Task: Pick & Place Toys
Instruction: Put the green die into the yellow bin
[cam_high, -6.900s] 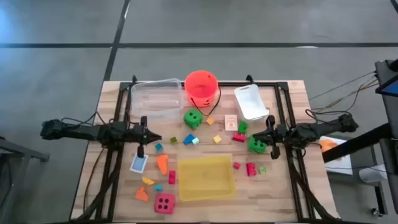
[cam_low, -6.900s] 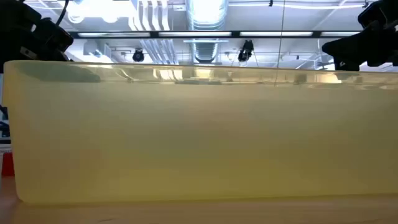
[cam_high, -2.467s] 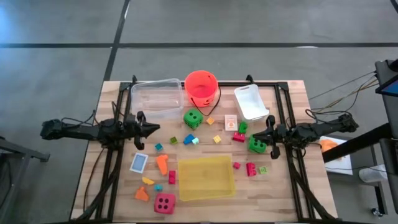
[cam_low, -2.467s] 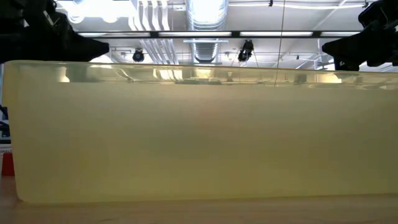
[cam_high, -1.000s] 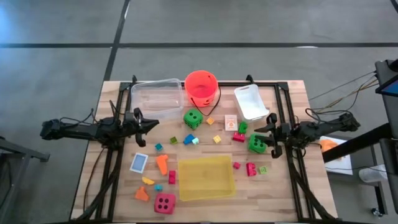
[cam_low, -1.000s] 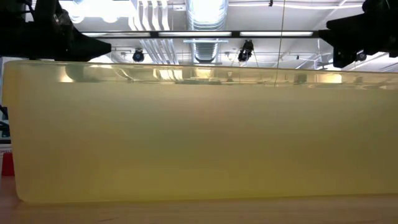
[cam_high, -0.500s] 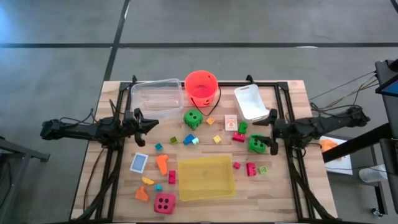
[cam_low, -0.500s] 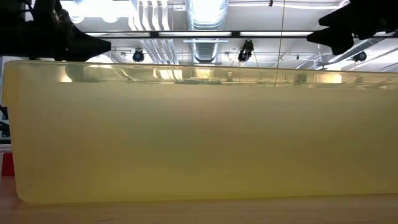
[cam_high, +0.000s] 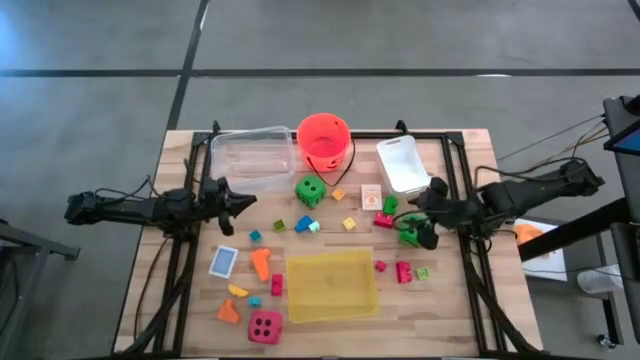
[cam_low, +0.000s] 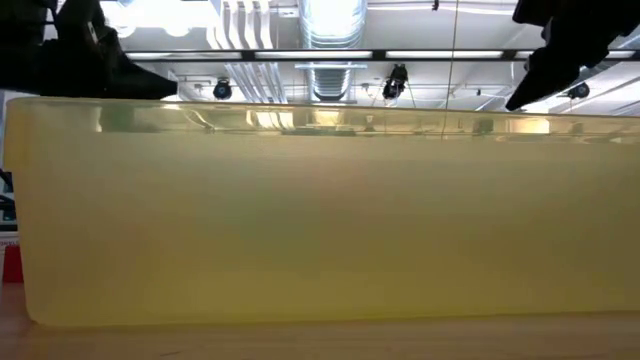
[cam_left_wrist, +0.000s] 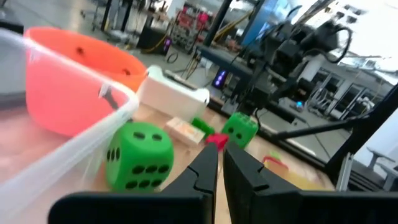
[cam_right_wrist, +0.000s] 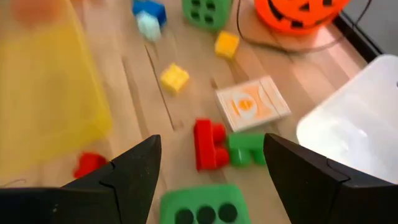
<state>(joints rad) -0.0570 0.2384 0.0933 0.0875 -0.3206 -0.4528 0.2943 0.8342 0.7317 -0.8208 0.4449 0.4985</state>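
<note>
A: High view first. What is seen?
B: The wooden table (cam_high: 190, 330) is covered with toys. The right gripper (cam_high: 422, 222) is held over a green die (cam_high: 410, 235) on the right side, fingers spread, nothing gripped. The left gripper (cam_high: 243, 200) is parked on the left, just in front of the clear tub (cam_high: 250, 158), fingers pinched together and empty. A second green die (cam_high: 310, 191) lies in front of the orange bucket (cam_high: 324, 138). The pink die (cam_high: 265, 326) sits at the near left, beside the yellow tray (cam_high: 331, 286). A blue card (cam_high: 224, 262) is placed left of the tray, an orange card (cam_high: 371, 196) near the white bin (cam_high: 403, 165).

A: Low view?
B: Mostly blocked by the tray wall. Only dark arm shapes are seen at both top corners.

A: Left wrist?
B: The closed fingers (cam_left_wrist: 205, 171) are pointed past the nearer green die (cam_left_wrist: 138, 155); the bucket (cam_left_wrist: 68, 81) is seen behind the tub rim.

A: Right wrist?
B: The spread fingers (cam_right_wrist: 134, 168) are seen on either side of the green die (cam_right_wrist: 202, 208), apart from it. A red brick (cam_right_wrist: 206, 145) and green brick (cam_right_wrist: 247, 148) lie touching, beside the orange card (cam_right_wrist: 252, 102). Two yellow bricks (cam_right_wrist: 175, 77) are noted.
</note>
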